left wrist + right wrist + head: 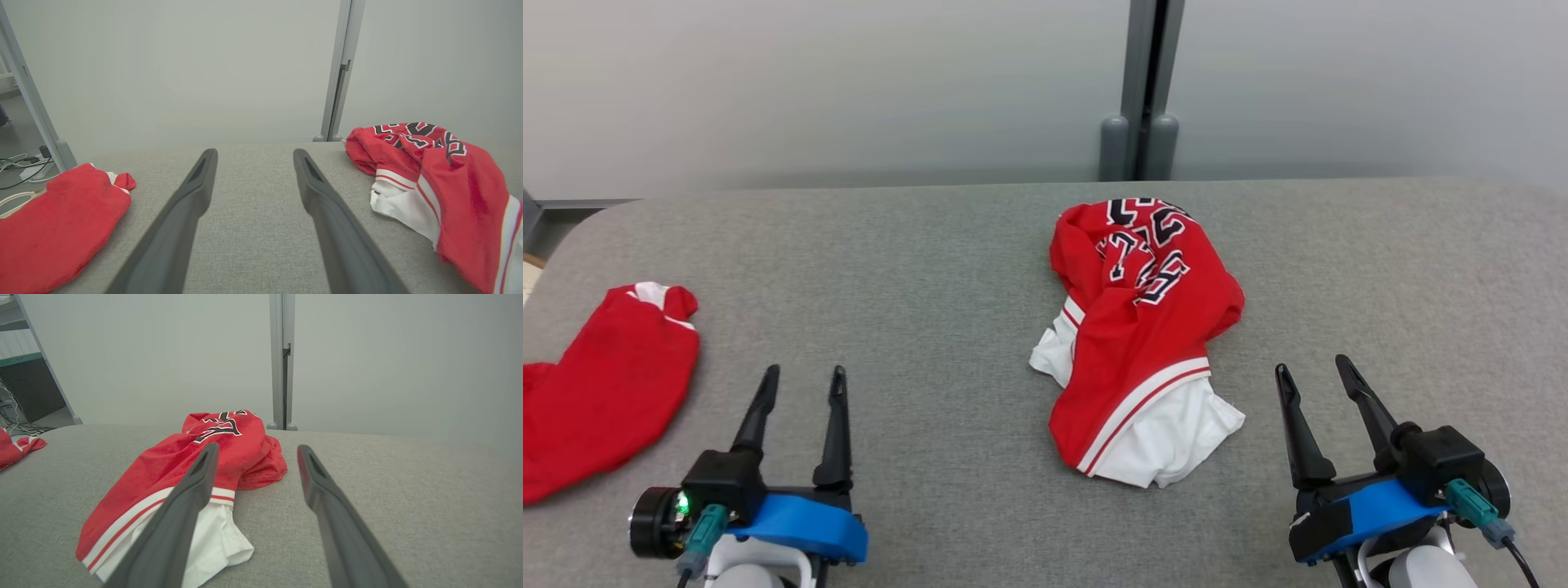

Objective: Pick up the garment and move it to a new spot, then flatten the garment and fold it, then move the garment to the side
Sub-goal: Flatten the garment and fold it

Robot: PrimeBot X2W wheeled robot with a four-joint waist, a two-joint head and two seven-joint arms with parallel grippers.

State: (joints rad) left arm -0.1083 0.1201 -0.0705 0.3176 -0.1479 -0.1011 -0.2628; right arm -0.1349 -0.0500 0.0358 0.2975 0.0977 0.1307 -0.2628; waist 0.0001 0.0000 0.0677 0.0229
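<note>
A grey padded table (947, 269) lies before you, with a pale wall (849, 82) and one metal post (1141, 90) behind it. At the far left edge lies a red cloth (605, 384) with white trim at its top corner, loosely flat. Next comes your left gripper (805, 374), fingers spread wide and holding nothing, over bare table. Right of centre sits the garment (1143, 335), a red-and-white jersey crumpled in a heap, touched by neither gripper. Your right gripper (1312, 365) rests near it, also spread and empty. By my reading, nothing of the task is done: pick-up, flattening, folding and setting aside all remain. Count: two cloth pieces, two grippers, one table, one post.
</note>
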